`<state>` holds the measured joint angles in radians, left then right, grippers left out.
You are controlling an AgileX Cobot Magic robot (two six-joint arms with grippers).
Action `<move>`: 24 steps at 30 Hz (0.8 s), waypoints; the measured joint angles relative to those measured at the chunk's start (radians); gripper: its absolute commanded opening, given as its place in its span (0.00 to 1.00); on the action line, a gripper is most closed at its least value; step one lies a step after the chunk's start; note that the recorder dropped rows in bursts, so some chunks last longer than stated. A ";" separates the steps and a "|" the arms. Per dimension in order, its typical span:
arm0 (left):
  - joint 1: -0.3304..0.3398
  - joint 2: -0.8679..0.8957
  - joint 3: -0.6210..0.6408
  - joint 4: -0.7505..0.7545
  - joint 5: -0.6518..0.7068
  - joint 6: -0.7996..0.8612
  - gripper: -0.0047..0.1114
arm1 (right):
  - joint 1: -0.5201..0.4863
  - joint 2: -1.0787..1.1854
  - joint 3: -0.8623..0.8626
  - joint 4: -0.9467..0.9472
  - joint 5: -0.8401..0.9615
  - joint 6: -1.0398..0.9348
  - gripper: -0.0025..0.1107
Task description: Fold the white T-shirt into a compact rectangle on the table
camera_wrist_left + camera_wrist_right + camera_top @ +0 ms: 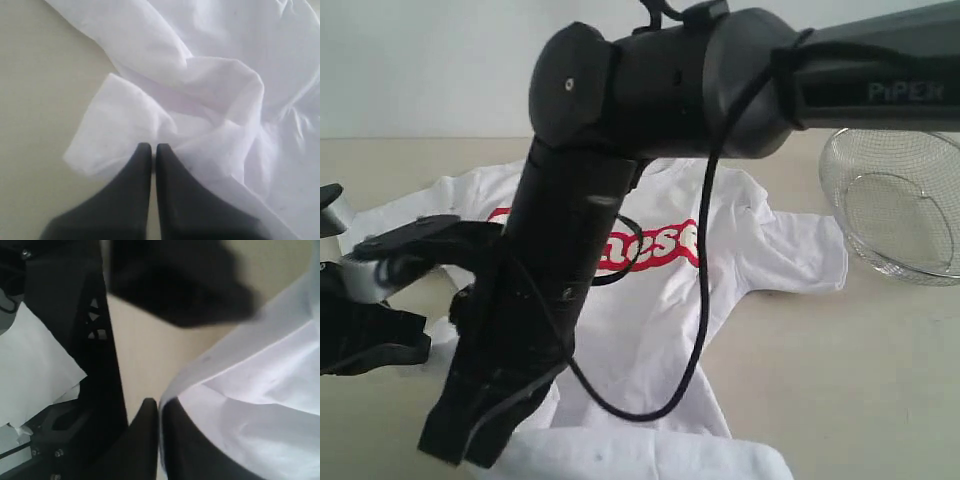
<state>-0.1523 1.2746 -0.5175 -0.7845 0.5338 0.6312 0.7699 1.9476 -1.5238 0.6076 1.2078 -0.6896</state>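
The white T-shirt (650, 320) lies spread on the table (860, 380), with part of its red lettering showing behind my right arm. Its near hem (650, 455) is bunched at the front edge. My right gripper (465, 450) reaches across to the front left. In the right wrist view the right gripper (160, 402) is shut with the shirt's edge (260, 405) pinched between its fingers. My left gripper (150, 146) is shut too, and crumpled shirt cloth (225, 75) lies below its tips. The left arm (380, 265) sits at the far left, partly hidden.
A wire mesh basket (895, 205) stands at the back right, next to the shirt's sleeve. My right arm (650, 90) and its black cable (703, 260) cross over the shirt and hide much of it. Bare tabletop shows at the front right.
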 measured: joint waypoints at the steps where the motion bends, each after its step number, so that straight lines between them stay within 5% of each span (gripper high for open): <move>1: 0.000 0.000 0.000 0.000 0.000 0.000 0.08 | 0.019 -0.007 0.000 -0.006 0.000 0.011 0.02; 16: 0.000 0.000 0.000 -0.003 0.007 0.000 0.08 | 0.341 -0.033 0.131 -0.054 0.012 0.144 0.04; 24: 0.000 0.000 0.000 -0.026 0.026 0.000 0.08 | 0.346 -0.033 0.137 -0.077 0.012 0.162 0.45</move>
<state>-0.1523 1.2746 -0.5175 -0.8104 0.5600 0.6312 1.1157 1.9145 -1.3866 0.5303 1.2201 -0.5277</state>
